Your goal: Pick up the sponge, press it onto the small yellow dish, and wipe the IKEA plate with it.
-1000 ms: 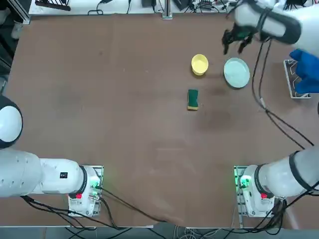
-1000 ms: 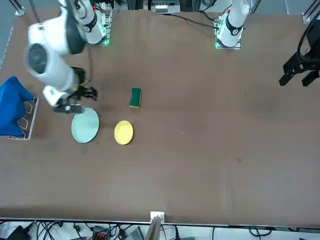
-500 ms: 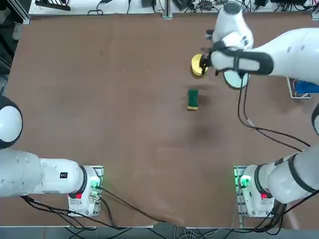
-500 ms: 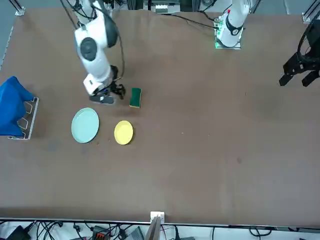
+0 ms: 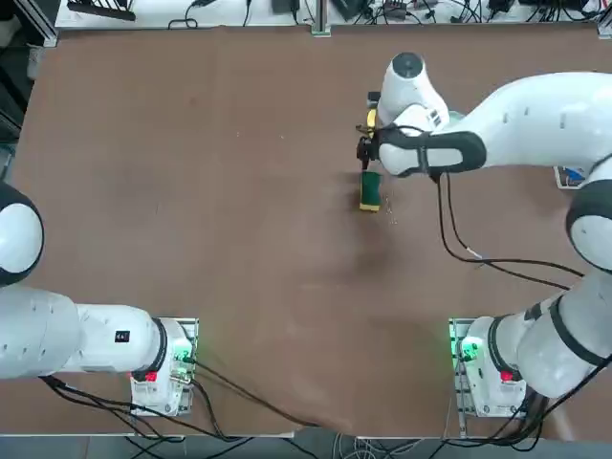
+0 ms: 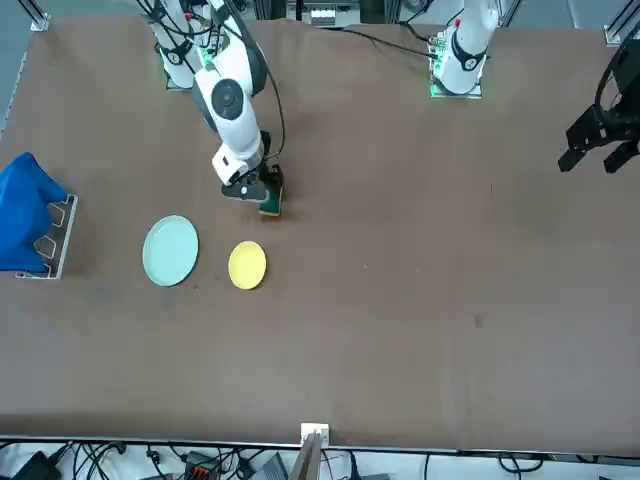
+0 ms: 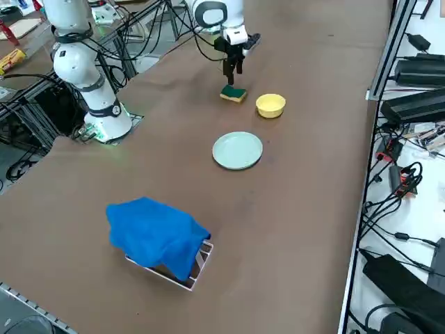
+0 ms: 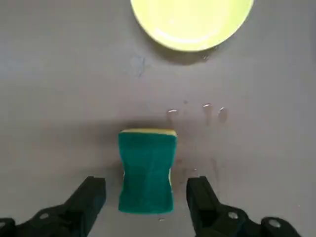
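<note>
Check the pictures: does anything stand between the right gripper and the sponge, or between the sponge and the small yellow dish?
Nothing visible does. The right gripper hangs open directly over the sponge, one finger on each side. Only bare table separates the sponge from the small yellow dish.

Right arm reaches across brown table (image 5: 191, 191); right gripper (image 5: 366, 153) hangs just above sponge (image 5: 370, 194). Small yellow dish (image 5: 371, 119) mostly hidden behind wrist.

The sponge (image 5: 370, 191) lies near-left of the small yellow dish (image 6: 247, 265); the IKEA plate (image 6: 170, 251) sits right of both.
</note>
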